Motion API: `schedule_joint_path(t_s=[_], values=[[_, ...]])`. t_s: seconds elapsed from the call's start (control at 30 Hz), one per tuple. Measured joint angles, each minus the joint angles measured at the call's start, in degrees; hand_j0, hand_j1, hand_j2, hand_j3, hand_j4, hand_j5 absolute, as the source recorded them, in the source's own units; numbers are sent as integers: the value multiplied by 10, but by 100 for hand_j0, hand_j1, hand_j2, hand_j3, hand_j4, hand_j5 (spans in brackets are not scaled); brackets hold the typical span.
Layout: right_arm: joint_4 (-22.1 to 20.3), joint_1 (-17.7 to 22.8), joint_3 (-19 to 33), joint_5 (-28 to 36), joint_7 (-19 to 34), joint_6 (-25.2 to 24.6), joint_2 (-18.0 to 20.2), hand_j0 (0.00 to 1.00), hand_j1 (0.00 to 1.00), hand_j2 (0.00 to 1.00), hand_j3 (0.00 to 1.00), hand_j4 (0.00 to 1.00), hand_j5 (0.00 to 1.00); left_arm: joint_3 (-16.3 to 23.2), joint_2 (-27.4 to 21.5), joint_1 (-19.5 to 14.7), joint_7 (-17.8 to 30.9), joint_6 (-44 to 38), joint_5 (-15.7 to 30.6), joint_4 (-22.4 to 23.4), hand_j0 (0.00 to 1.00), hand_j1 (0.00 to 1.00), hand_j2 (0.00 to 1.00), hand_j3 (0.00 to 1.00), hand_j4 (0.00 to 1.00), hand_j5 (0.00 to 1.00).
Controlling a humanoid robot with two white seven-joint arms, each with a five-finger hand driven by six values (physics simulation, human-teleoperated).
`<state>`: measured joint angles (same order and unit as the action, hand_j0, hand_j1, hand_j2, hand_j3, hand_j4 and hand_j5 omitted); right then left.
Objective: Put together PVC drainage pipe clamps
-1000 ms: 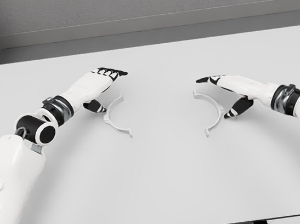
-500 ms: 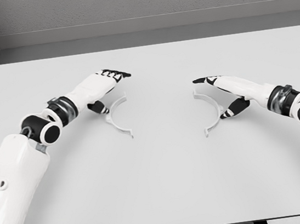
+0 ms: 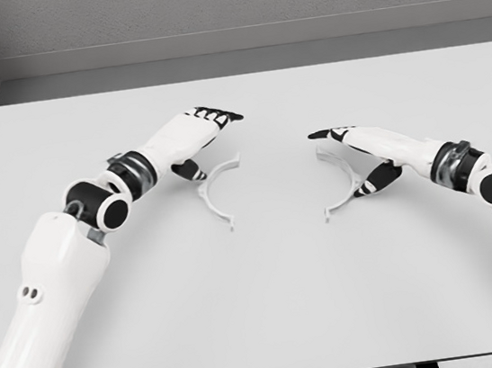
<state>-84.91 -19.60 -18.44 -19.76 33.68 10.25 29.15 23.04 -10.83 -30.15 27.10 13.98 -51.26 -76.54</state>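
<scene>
Left of frame centre, the left hand (image 3: 194, 134) pushes 1 thin white plastic half-ring clamp (image 3: 215, 191) with its thumb along the pale table (image 3: 271, 308). Right of centre, the right hand (image 3: 363, 143), fingers extended, thumb spread, presses the matching half-ring clamp (image 3: 344, 185); their open sides face each other, ready for joining.

A pale grey table (image 3: 262, 309) fills most of the head view, its far edge meeting a grey wall at 12 o'clock and its near edge running along the bottom. Two white half-ring clamp pieces lie flat on it, both above the middle. The left clamp half (image 3: 217, 190) sits at about 10 o'clock from the table's centre, its open side facing 2 o'clock. The right clamp half (image 3: 343, 180) sits at about 2 o'clock, its open side facing 9 o'clock (the two arcs roughly mirror each other). They lie near one another but apart, bare tabletop between them.
</scene>
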Motion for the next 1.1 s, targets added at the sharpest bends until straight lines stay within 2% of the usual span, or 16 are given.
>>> schedule_joint_path(t_s=[0.1,0.37,0.57,0.8,1.1], values=[[0,0,-2,0,0,0,-1,100,100,100,100,100,100,-6,0,-5,0,0,-1,1,100,100,100,100,100,100],[-5,0,-3,1,0,-1,-2,100,100,100,100,100,100,-38,-23,11,2,2,6,-2,100,100,100,100,100,100],[-7,0,-7,1,0,-1,-9,100,100,100,100,100,100,-38,-32,37,4,5,8,-30,100,100,100,100,100,100],[-8,1,-7,1,0,-1,-14,100,100,100,100,100,100,-33,-33,42,7,8,9,-55,100,100,100,100,100,100],[-11,4,-11,6,2,3,2,100,100,100,100,100,100,-30,-30,48,8,7,7,-58,100,100,100,100,100,100]])
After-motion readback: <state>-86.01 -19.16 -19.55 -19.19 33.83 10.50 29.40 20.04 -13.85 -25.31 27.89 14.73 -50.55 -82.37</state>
